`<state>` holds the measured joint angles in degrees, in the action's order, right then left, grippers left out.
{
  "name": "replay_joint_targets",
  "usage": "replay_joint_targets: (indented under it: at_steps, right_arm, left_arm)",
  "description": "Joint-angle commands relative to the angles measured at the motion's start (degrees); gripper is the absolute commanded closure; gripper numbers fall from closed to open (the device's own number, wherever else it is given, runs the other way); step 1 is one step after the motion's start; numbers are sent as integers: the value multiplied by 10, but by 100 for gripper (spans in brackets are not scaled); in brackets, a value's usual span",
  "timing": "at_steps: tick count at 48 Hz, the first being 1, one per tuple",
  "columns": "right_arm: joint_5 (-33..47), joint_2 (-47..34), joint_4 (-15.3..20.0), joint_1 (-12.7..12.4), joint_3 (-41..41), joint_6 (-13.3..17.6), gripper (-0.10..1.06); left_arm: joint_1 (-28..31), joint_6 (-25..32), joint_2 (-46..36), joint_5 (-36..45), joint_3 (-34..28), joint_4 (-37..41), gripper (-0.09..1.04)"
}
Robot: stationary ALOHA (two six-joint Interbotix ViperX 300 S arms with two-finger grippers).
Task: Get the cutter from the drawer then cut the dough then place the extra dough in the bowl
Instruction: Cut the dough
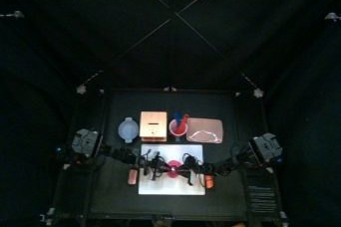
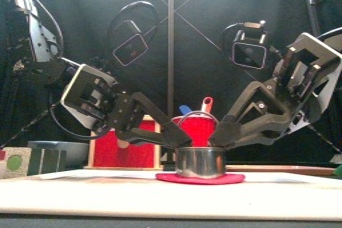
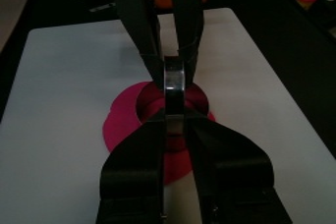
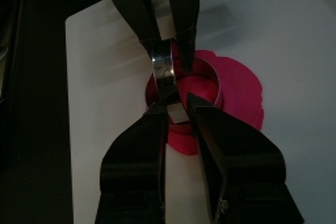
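The round metal cutter (image 2: pixel 201 159) stands on the flat red dough (image 2: pixel 201 179), in the middle of the white cutting board (image 2: pixel 80 190). My left gripper (image 3: pixel 175 118) pinches the cutter's wall (image 3: pixel 178 83) from one side. From the opposite side my right gripper (image 4: pixel 175 110) is shut on the other wall (image 4: pixel 179 69). In the top view both grippers (image 1: pixel 163 167) (image 1: pixel 188 169) meet over the dough (image 1: pixel 174 174). The dough (image 3: pixel 129 120) spreads beyond the cutter on every side.
Behind the board stand the wooden box (image 1: pixel 154 124) with its red drawer front (image 2: pixel 120 150), the blue-grey bowl (image 1: pixel 127 129) to its left, the red cup (image 1: pixel 180 125) with toy knives and the pink tray (image 1: pixel 206 126). A small orange thing (image 1: pixel 134 176) lies at the board's right edge.
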<state>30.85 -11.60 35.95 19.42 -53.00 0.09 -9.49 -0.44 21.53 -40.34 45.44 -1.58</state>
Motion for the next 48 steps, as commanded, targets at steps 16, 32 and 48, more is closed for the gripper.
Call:
replay_joint_targets:
  at_steps: [16, 32, 48]
  right_arm:
    - [-39, -26, 4, -16, -11, 10, 44]
    - [-46, -32, 4, -23, -11, 9, 44]
    - [-54, -48, 4, -32, -4, 8, 44]
  left_arm:
    - [4, -12, 24, 31, 12, -4, 42]
    - [4, -16, 26, 36, 11, -6, 42]
    - [4, -18, 32, 47, 10, -8, 42]
